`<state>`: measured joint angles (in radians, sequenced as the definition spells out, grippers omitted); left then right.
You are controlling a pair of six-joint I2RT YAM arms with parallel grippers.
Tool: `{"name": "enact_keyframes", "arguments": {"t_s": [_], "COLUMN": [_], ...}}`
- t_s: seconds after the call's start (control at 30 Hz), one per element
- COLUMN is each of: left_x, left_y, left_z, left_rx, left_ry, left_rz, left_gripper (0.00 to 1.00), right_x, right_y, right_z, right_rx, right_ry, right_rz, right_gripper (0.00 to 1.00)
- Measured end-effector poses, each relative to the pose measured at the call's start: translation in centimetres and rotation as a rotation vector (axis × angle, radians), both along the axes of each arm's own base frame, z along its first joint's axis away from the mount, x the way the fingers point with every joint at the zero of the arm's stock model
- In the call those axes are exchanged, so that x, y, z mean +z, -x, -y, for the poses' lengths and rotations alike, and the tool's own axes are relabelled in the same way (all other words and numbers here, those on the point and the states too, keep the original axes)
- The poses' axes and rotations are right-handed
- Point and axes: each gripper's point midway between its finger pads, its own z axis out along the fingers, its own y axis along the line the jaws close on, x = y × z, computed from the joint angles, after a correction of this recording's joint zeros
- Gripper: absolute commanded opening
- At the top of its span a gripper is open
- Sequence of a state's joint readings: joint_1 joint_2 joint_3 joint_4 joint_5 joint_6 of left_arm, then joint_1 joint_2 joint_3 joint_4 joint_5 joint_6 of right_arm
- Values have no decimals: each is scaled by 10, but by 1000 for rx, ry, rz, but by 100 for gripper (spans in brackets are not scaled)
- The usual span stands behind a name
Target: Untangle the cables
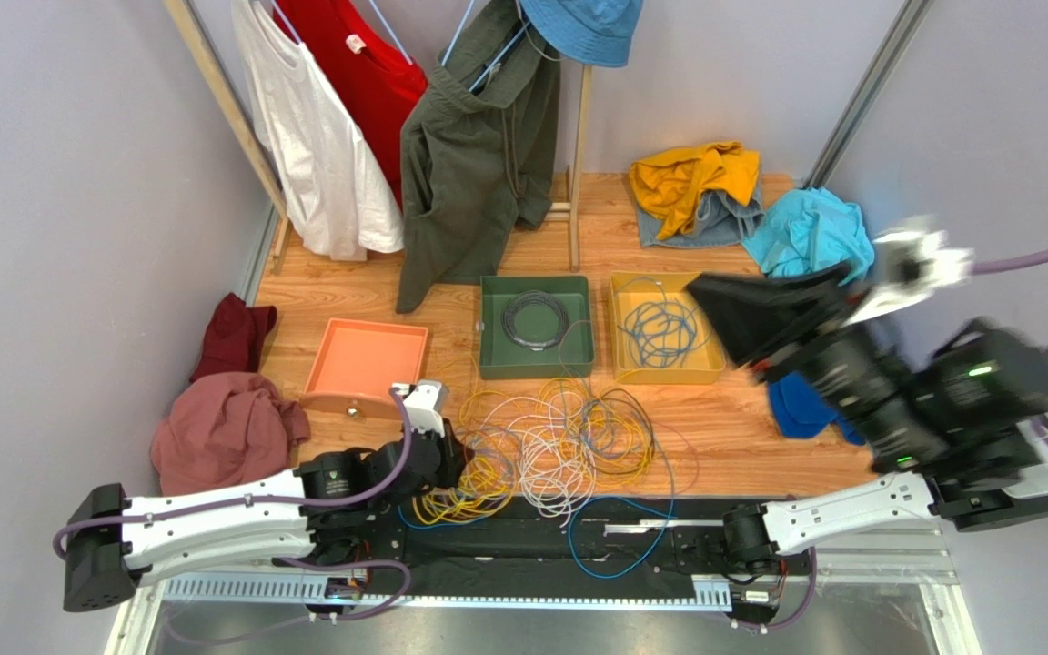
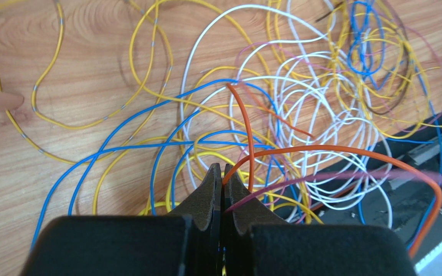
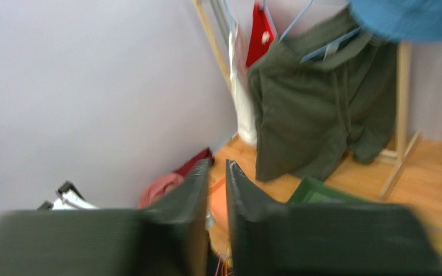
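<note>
Gripping one orange cable [image 2: 344, 150], the left gripper [image 2: 222, 172] has its jaws pressed together with the strand pinched at the very tips. It sits at the 9 o'clock edge of the cables [image 1: 557, 444], low over the table [image 1: 762, 423]. Judged purpose: one strand has been singled out at the rim of the heap, where it can be drawn clear with the least drag on the rest. From the tips the orange strand rises, then arcs away toward 3 o'clock, lying over the white and yellow loops rather than under them, which favours a clean pull. A thin purple strand runs just beside the fingertips; whether it is also caught cannot be told. The right gripper [image 3: 217, 172] is raised well clear of the heap at about 2 o'clock from it, blurred in the overhead view, jaws parted by a narrow gap with nothing between them. It faces the clothes rack and not the work, so it appears to be kept out of the way. Condition of the heap: thin wires in overlapping loops near the 6 o'clock edge of the table, yellow strands [image 2: 142, 52] spread widest, white ones [image 2: 206, 52] coiled in the middle, blue ones [image 2: 119, 135] threading through both. One blue loop hangs over the near edge. At 12 o'clock from the heap stand an orange tray [image 1: 366, 358], a green tray [image 1: 495, 366] holding a dark coil, and a yellow tray [image 1: 666, 375] holding a blue coil, evidently receiving the sorted cables.
</note>
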<state>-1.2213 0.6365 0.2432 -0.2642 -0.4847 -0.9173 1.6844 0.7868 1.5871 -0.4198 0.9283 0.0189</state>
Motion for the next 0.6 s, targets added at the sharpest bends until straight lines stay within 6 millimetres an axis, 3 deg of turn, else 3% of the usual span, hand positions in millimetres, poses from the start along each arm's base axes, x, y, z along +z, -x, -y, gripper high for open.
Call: {"name": "enact_keyframes", "arguments": {"t_s": [0.1, 0.2, 0.27, 0.37, 0.5, 0.6], "left_x": [21, 61, 95, 146, 180, 187], "left_y": [-2, -5, -8, -11, -12, -12], "left_z": [2, 8, 13, 17, 18, 19], "left_rx": [-21, -45, -60, -78, -98, -118], "left_ry": [18, 67, 114, 178, 208, 203], "left_rz": [38, 96, 144, 218, 272, 290], "left_gripper": [0, 0, 0, 0, 0, 0], "right_x": [-60, -123, -165, -210, -237, -248], "right_y": [8, 15, 18, 23, 24, 24], "right_z": [-45, -80, -97, -107, -114, -119], "right_rx": [22, 33, 37, 52, 65, 73], "right_ry": [152, 305, 400, 475, 478, 462], "right_rz": [-28, -56, -76, -107, -159, -183], "right_gripper": [43, 47, 52, 55, 56, 57]}}
